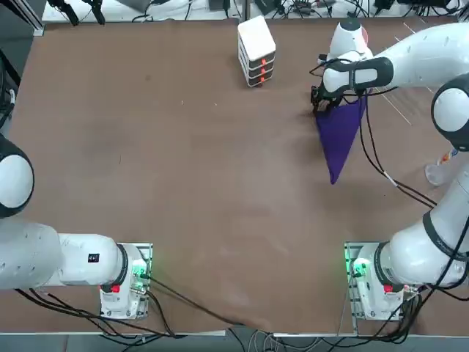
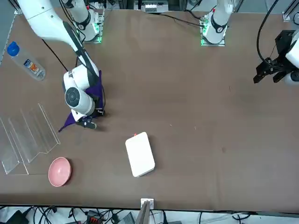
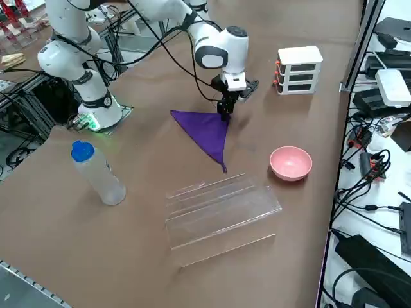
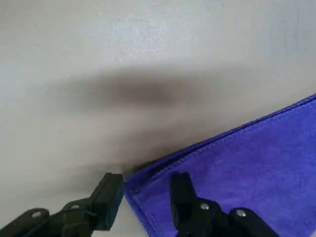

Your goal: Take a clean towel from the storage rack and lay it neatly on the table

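Gripper [image 4: 140, 195] straddling corner of soft purple triangular-draped towel [image 3: 207, 133] over matte table [image 1: 183, 169].

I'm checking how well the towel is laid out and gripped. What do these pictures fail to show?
- Towel, front view: mostly hidden behind the right arm's wrist; only purple slivers show.
- Towel's corner at the gripper, top view: covered by the right tool.
- Towel's far end, wrist view: cut off by the picture's edge.
- Grip, wrist view: the fingers straddle the corner, but whether they pinch it is not clear.
- Rack, top view: partly covered by the right arm.
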